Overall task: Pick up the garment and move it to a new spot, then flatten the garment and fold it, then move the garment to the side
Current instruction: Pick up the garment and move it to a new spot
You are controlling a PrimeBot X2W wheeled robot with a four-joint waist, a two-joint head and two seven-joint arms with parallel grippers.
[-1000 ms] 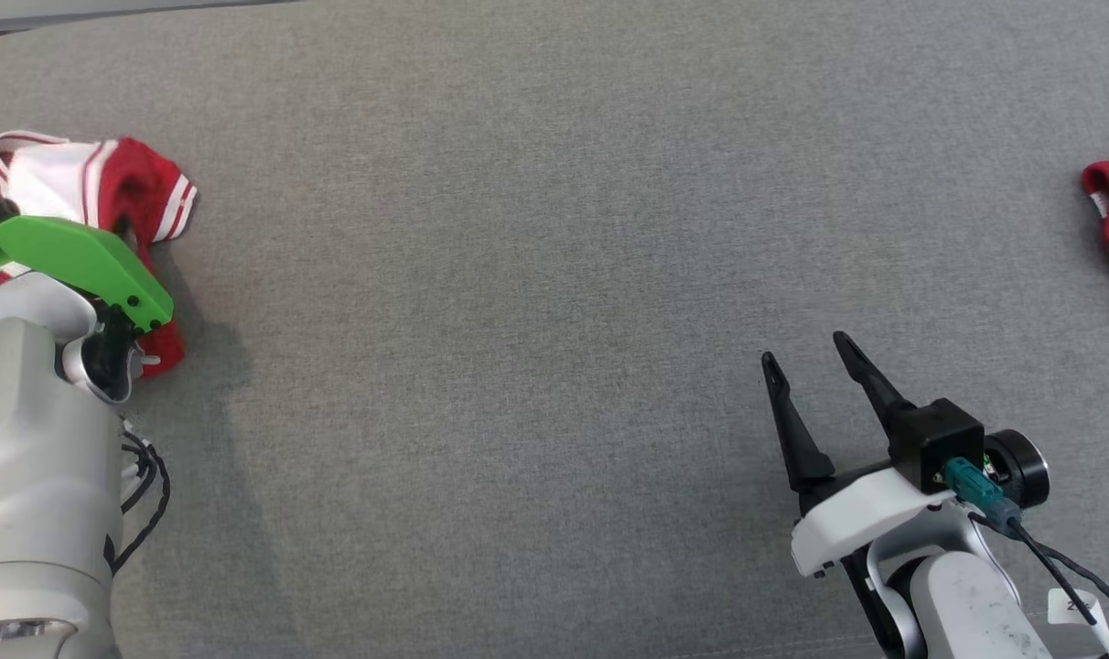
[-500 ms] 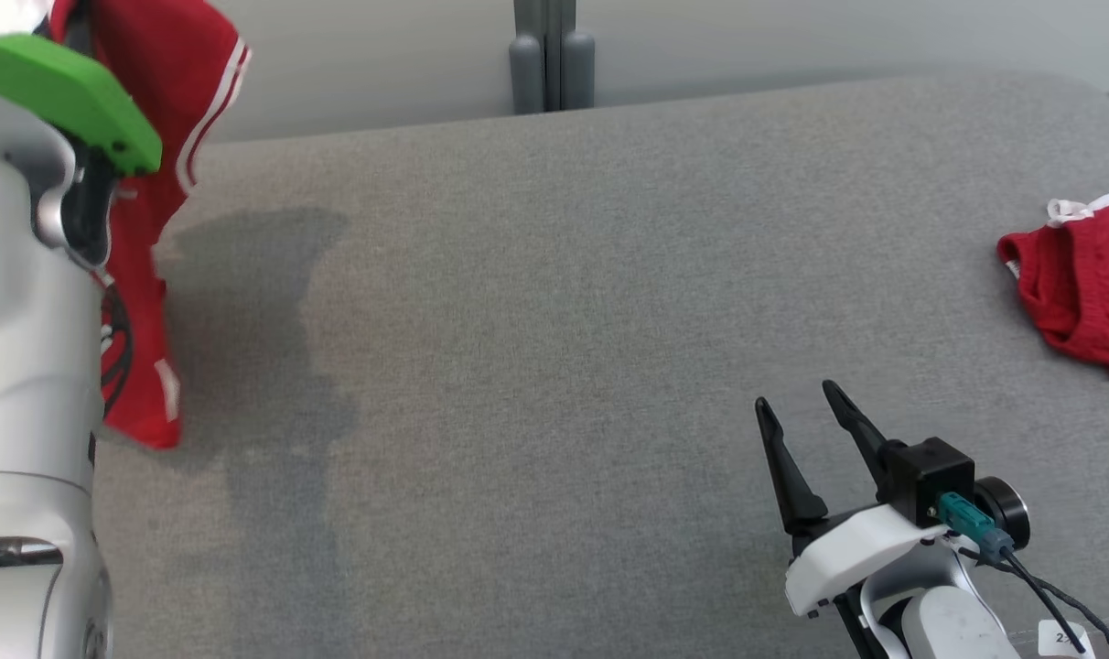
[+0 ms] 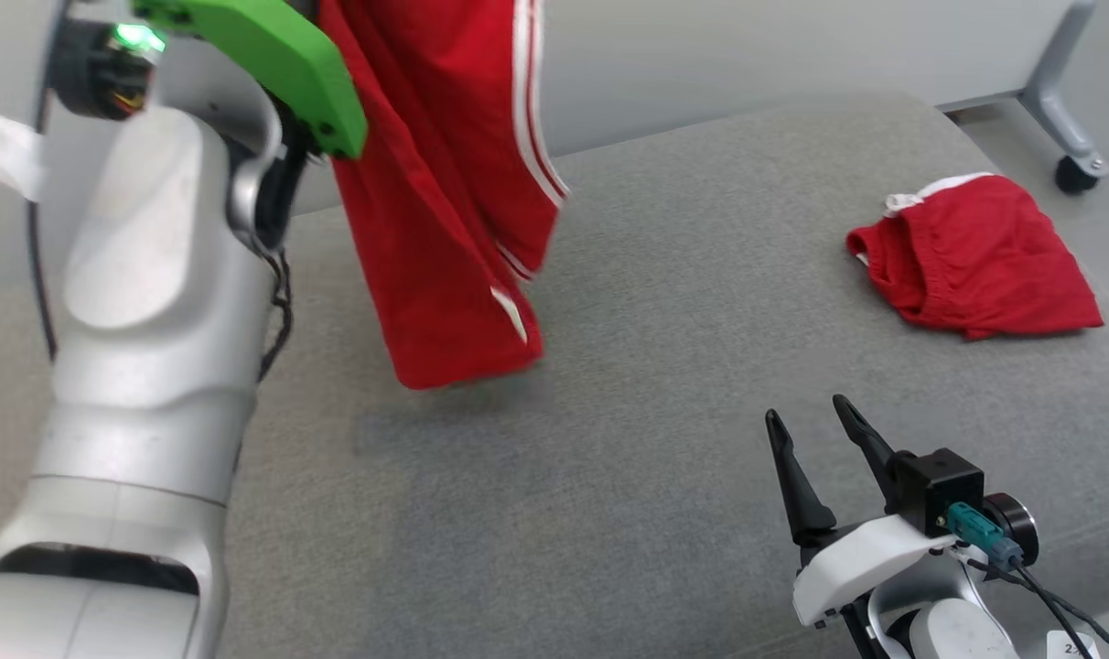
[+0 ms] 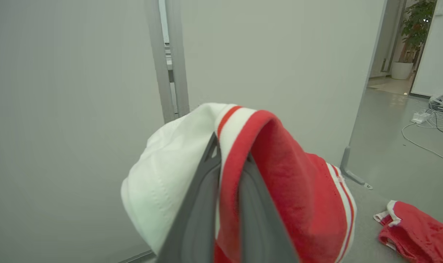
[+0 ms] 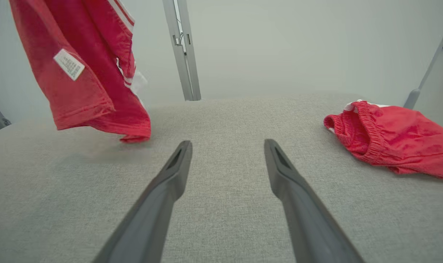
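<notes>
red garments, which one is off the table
The striped one hanging from the left claw; the other lies crumpled on the table.

No readable text or numbers.

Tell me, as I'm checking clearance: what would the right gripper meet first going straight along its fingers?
Likely the pale upright panel behind the table, if anything: the right gripper, open, points between the hanging garment and the crumpled red garment, in line with neither. Depth is unclear.
</notes>
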